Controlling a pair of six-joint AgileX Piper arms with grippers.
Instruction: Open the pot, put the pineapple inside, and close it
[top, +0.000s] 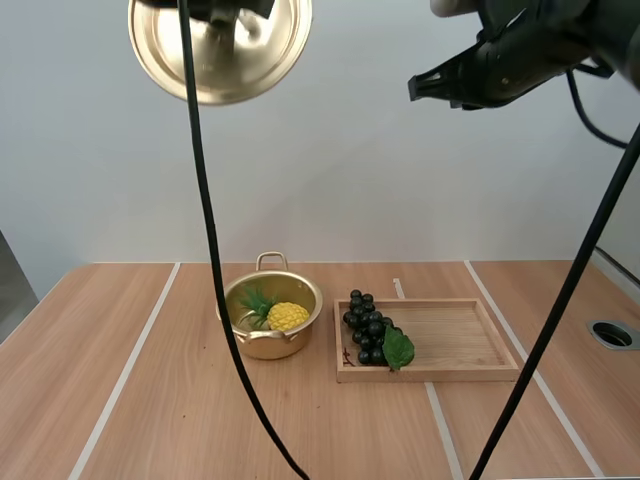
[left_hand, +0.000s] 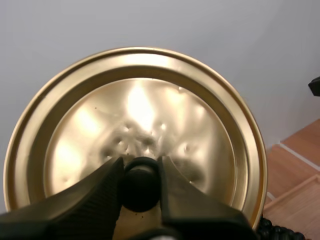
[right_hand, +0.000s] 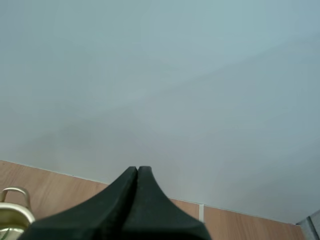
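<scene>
Pot (top: 268, 346) open near the far edge of the tabletop (top: 150, 400), pineapple (top: 287, 316) inside; left gripper (left_hand: 140, 162) pinches the lid (left_hand: 150, 100) by its knob (left_hand: 140, 187), right gripper (right_hand: 137, 173) closed on nothing; only closing remains

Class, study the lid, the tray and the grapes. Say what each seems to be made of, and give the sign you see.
Lid: thin metal, gold-coloured and polished; it mirrors the light and shows small dents.
Tray: pale bare wood, matt; straight grain lines run along its floor.
Grapes: probably plastic; dark, evenly glossy balls, though real fruit cannot be ruled out.
</scene>
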